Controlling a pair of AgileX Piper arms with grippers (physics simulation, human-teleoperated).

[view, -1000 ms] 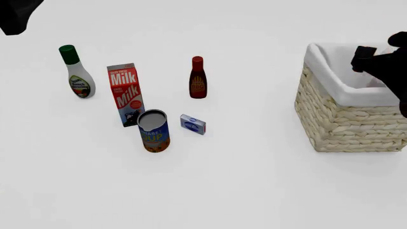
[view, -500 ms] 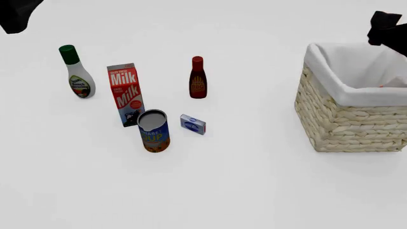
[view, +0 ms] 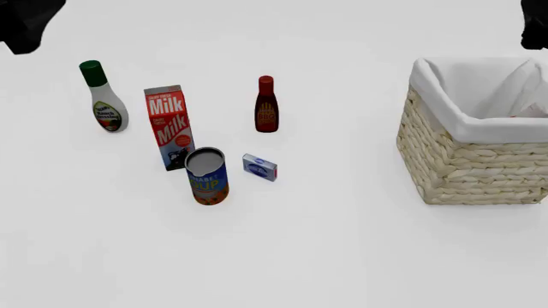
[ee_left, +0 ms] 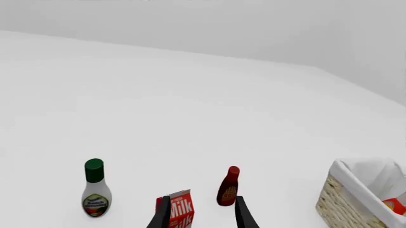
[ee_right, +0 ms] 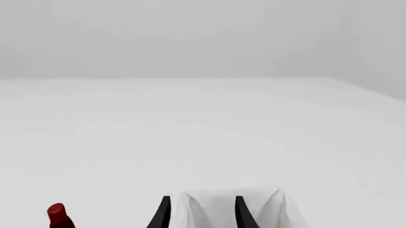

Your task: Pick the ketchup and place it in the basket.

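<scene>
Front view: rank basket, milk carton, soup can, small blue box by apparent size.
Largest to smallest:
1. basket, by far
2. milk carton
3. soup can; it sits slightly nearer the camera than the carton, yet looks smaller
4. small blue box

A simulated tabletop test scene, not a real room.

A bare, featureless white table (view: 342, 256) runs to plain grey walls with no furniture, windows or fittings, all evenly lit and flatly rendered. Grocery props stand on it: a milk carton (view: 169, 126), a soup can (view: 206, 175), a dressing bottle (view: 104, 97), a dark sauce bottle (view: 266, 104), a small blue box (view: 259, 167), and a wicker basket (view: 471, 160).
</scene>
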